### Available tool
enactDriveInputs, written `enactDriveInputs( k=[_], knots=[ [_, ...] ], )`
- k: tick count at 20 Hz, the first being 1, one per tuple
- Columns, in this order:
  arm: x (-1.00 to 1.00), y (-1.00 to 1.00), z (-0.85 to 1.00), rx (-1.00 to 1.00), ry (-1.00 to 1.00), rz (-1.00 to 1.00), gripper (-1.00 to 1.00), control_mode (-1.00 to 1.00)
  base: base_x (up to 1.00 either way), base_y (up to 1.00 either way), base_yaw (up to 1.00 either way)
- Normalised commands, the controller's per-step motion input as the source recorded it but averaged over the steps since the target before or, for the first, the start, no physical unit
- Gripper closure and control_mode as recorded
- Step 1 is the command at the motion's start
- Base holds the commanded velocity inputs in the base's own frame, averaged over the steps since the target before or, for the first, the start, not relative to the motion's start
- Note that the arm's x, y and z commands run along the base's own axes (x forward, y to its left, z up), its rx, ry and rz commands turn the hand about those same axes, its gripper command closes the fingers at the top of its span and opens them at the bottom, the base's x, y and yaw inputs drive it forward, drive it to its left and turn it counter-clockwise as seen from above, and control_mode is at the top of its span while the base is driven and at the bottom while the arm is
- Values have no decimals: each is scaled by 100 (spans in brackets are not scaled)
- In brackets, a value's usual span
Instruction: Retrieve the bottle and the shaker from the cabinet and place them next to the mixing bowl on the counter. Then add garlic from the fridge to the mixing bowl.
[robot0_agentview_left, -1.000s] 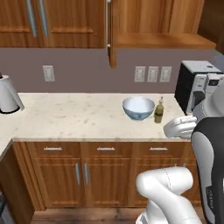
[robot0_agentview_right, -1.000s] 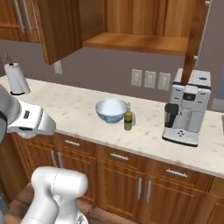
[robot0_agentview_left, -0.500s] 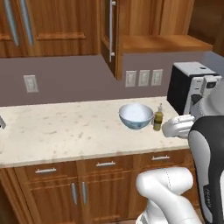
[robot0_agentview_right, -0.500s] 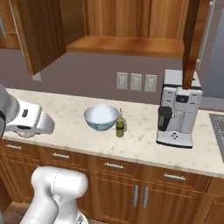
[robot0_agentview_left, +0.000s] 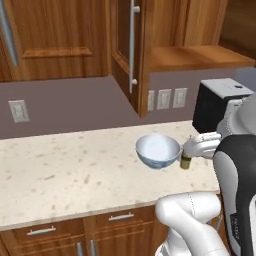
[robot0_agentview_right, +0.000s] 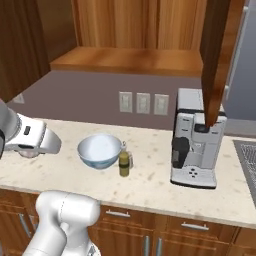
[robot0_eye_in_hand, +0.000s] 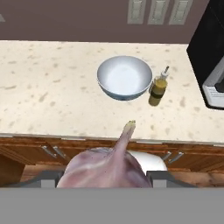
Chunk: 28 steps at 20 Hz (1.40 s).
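**Garlic in my grip, above the counter's front edge**

The cabinet (robot0_agentview_right: 131, 59) hangs over everything, its warm brown door swung out towards me with the long silver bar handle (robot0_agentview_left: 132, 42) facing the room; the shelf I can see inside is bare wood. Below it runs the counter (robot0_agentview_left: 70, 175), beige and speckled, with wooden drawers (robot0_eye_in_hand: 41, 148) under its front edge. At the right end of the counter stands a black and silver coffee machine (robot0_agentview_right: 196, 142), and on the wall behind it is a row of three pale outlets (robot0_agentview_right: 143, 102).

The mixing bowl (robot0_eye_in_hand: 124, 77) sits near the middle of the counter, white inside and blue outside, with nothing in it. The bottle (robot0_eye_in_hand: 158, 89) stands upright just beside the bowl, on the side towards the coffee machine, olive green with its pale spout at the top.

My gripper (robot0_eye_in_hand: 105, 177) hangs in front of the counter edge, on my side of the bowl and well apart from it. It is clamped around the garlic (robot0_eye_in_hand: 104, 165), which bulges large and pinkish-white between my fingers, its thin stem pointing towards the bowl. From the right base view the bulb peeps out just beneath my hand.
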Motion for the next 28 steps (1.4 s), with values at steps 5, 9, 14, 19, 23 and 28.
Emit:
enactDriveInputs(
  k=[5, 9, 14, 19, 23, 28],
  knots=[
    [0, 0, 0, 0, 0, 0, 100, 100, 65, -20, -10],
    [0, 0, 0, 0, 0, 0, 100, 100, 59, -6, -24],
    [0, 0, 0, 0, 0, 0, 100, 100, 0, 0, 0],
    [0, 0, 0, 0, 0, 0, 100, 100, 4, 0, 0],
    [59, -4, 0, 0, 11, 2, 100, -100, 0, 0, 0],
    [57, -8, 0, 0, 17, 1, 100, -100, 0, 0, 0]
  ],
)
